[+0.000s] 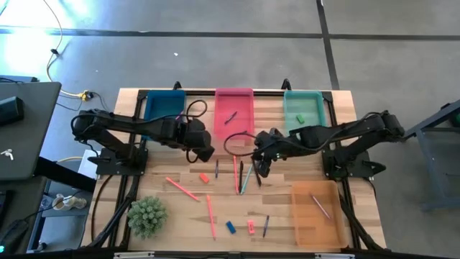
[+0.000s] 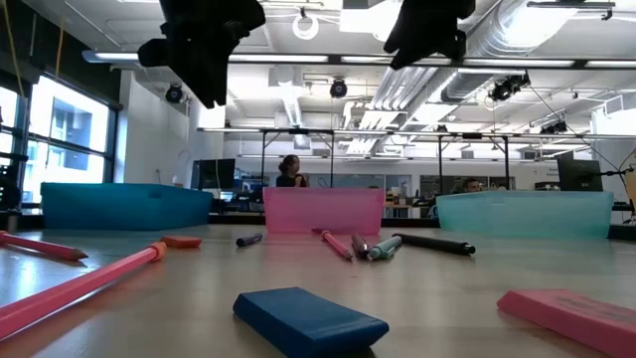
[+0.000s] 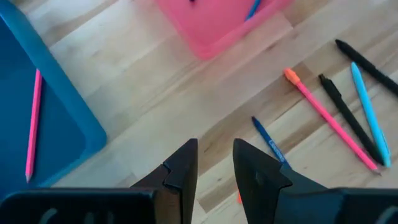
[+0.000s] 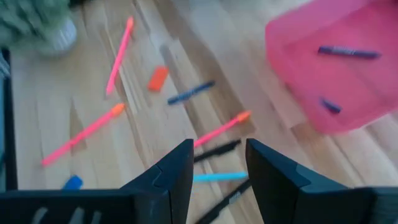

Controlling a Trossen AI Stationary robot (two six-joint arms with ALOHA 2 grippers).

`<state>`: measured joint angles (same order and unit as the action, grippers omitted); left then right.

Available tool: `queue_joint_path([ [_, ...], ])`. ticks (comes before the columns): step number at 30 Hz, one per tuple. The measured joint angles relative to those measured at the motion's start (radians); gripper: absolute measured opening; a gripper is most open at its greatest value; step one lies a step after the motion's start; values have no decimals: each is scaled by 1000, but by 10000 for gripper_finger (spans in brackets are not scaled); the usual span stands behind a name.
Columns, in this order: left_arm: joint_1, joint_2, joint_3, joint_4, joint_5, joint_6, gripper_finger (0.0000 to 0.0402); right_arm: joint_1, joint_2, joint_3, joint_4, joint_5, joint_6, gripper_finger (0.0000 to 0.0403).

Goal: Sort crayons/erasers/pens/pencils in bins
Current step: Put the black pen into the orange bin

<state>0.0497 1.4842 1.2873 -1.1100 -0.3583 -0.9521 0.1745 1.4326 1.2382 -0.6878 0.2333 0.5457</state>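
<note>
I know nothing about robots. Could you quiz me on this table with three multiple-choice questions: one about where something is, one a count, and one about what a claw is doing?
1. Where is the green eraser?
A. In the teal bin
B. Beside the potted plant
C. In the orange bin

2. How many bins are on the table?
A. Two
B. Four
C. Six

3. What is the right gripper doing?
A. Clamping a pen
B. Standing open and empty
C. Shut on an eraser

Answers:
1. A: the green eraser lies inside the teal bin.
2. B: the dark blue bin, the pink bin and the teal bin stand in a row at the far edge, and the orange bin stands apart near the front.
3. B: the right gripper shows a clear gap between its fingers, with nothing in it.
</note>
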Motion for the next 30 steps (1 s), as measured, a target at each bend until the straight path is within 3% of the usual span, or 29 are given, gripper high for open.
queue_joint_path([
  [6, 20, -29, -133, 25, 24, 5, 90, 0, 107, 87, -147, -2, 118, 139],
  [14, 58, -151, -331, 192, 136, 62, 90, 7, 215, 90, -168, -65, 287, 139],
  [30, 123, -436, -368, 194, 149, 264, 90, 47, 424, 89, -212, -158, 531, 139],
])
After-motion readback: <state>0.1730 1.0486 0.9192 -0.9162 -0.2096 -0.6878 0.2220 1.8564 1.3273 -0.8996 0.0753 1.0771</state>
